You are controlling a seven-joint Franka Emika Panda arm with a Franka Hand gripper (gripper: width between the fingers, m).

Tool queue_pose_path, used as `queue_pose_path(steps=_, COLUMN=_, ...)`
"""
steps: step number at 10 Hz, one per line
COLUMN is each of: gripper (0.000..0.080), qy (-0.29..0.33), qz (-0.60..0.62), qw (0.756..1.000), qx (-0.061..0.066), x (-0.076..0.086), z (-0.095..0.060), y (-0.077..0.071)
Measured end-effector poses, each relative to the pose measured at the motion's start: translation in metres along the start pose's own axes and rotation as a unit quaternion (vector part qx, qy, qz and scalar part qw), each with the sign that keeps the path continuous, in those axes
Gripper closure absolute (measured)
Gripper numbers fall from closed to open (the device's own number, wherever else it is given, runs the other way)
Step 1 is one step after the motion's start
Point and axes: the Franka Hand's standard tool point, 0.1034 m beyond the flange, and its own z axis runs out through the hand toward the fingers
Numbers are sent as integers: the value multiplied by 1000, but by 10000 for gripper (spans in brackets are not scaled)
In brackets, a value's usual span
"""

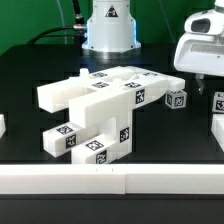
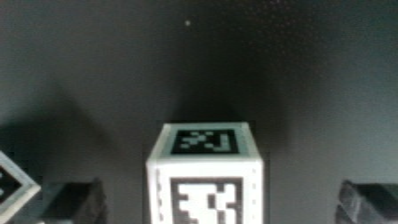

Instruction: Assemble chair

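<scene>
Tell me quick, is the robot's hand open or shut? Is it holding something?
Gripper: open, holding nothing. A white tagged block shows between its fingers, with a gap on each side.

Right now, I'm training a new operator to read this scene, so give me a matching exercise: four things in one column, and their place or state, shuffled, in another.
1 chair structure
2 small tagged block
3 gripper
4 robot base

a open, above the table at the exterior view's right
b behind the chair structure, at the back
c middle of the table
d on the table beside the chair structure, on the exterior view's right

Pairs: 1-c, 2-d, 3-a, 4-b.
</scene>
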Motion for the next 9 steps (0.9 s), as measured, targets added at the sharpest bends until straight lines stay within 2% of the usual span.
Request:
queue_pose_path(steps=3, gripper=151, qy=-6, qz=-2, qw=1000, qx=-9, x=-5, z=12, y=4)
queue_pose_path(steps=5, gripper=151, qy=-6, qz=-2, qw=1000, qx=-11, x=-4, z=13, y=6)
queue_pose_path(steps=6, gripper=247, qy=-6, qz=-1, qw=1000, qx=-10, x=-2, z=12, y=6)
queue_pose_path(steps=7, gripper=383, qy=-5, qz=-1, qw=1000, qx=-10, x=-2, z=12, y=5)
queue_pose_path(steps=8, gripper=383, qy=-5, qz=-1, qw=1000, qx=-10, x=-2, z=12, y=5)
queue_pose_path(steps=9, gripper=529, qy=-5, qz=-1, qw=1000, qx=-10, x=-2, z=12, y=5)
